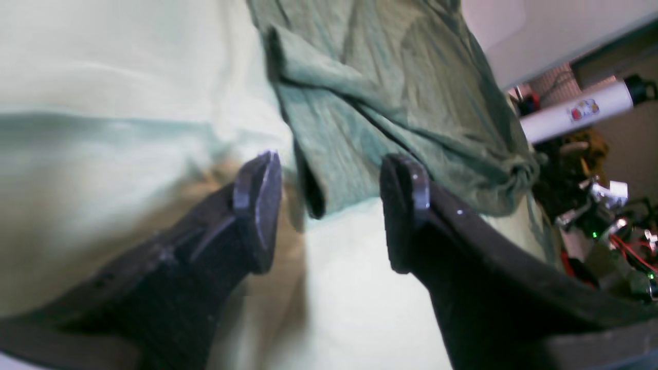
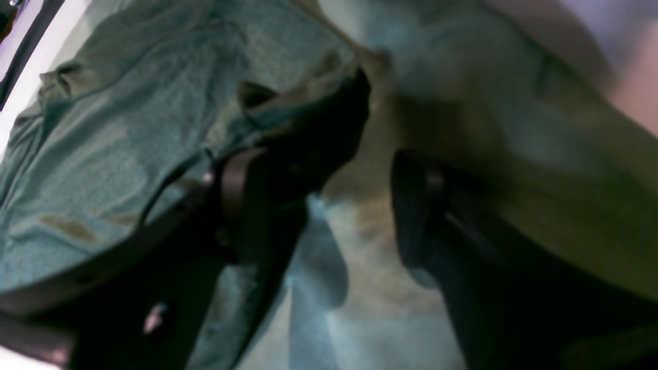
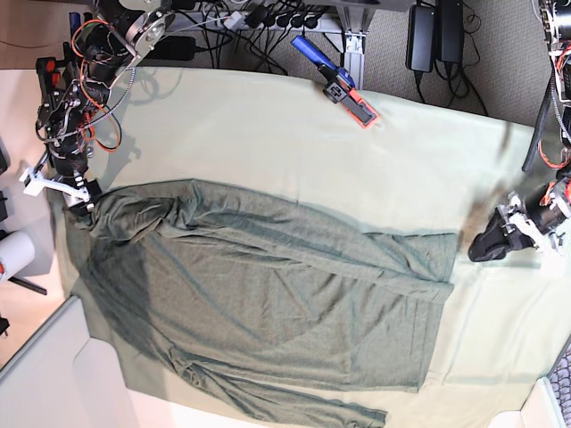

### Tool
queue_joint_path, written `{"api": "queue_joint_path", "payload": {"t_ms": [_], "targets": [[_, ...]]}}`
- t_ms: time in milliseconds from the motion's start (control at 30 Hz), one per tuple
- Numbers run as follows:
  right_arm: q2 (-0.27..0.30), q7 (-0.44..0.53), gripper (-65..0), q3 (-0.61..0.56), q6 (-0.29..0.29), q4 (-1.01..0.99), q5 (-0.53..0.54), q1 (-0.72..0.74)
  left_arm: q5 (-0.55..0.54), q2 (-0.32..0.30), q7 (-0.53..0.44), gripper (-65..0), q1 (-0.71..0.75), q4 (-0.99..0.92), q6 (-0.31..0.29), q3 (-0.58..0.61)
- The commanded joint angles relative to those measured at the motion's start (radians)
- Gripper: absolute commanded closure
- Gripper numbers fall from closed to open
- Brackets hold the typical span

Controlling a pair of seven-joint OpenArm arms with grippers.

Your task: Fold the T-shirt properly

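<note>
The T-shirt (image 3: 268,294) lies flat on the mint table cloth (image 3: 419,160), olive-green and wrinkled, with a sleeve folded across its body. My left gripper (image 3: 486,245) hovers just right of the shirt's upper right corner. In the left wrist view it (image 1: 331,210) stands open, and the T-shirt corner (image 1: 360,103) reaches down toward the gap without being clamped. My right gripper (image 3: 85,207) sits at the shirt's upper left corner. Its jaws (image 2: 326,205) are open too, the left finger (image 2: 241,205) lying against the T-shirt fabric (image 2: 103,128), with pale cloth showing between the fingers.
A blue and orange tool (image 3: 339,76) lies on the cloth at the back. Cables and power bricks (image 3: 428,36) crowd the back edge of the table. A white roll (image 3: 13,254) stands off the left edge, also seen as a white cylinder (image 1: 576,110).
</note>
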Motion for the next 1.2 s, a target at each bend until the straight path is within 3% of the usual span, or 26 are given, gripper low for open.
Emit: {"api": "queue_joint_path", "payload": {"t_ms": [0, 333, 633, 800, 1000, 1067, 1167], "targets": [[0.013, 0.017, -36.2, 0.001, 0.020, 0.013, 0.018, 0.026, -0.011, -0.008, -0.023, -34.2, -0.019, 0.018, -0.009, -0.003], [-0.023, 0.018, -36.2, -0.023, 0.031, 0.012, 0.016, 0.050, 0.132, 0.076, -0.095, -34.2, -0.022, 0.018, -0.009, -0.002], [-0.089, 0.028, -36.2, -0.033, 0.031, 0.012, -0.008, 0.063, 0.229, 0.093, -0.132, -34.2, -0.052, 0.009, -0.009, 0.065], [-0.096, 0.028, -36.2, -0.034, 0.031, 0.012, -0.026, 0.062, 0.326, 0.110, -0.187, -34.2, -0.075, 0.009, 0.013, 0.105], [-0.097, 0.032, -36.1, -0.035, 0.031, 0.012, -0.025, 0.062, 0.362, 0.109, -0.198, -33.9, -0.083, 0.003, 0.020, 0.114], [-0.097, 0.044, -36.0, -0.035, 0.031, 0.012, -0.025, 0.062, 0.372, 0.109, -0.200, -30.1, -0.083, -0.003, 0.020, 0.123], [-0.097, 0.051, -33.9, -0.043, 0.031, 0.012, -0.026, 0.063, 0.424, 0.109, -0.226, -12.0, -0.083, -0.003, 0.019, 0.146]]}}
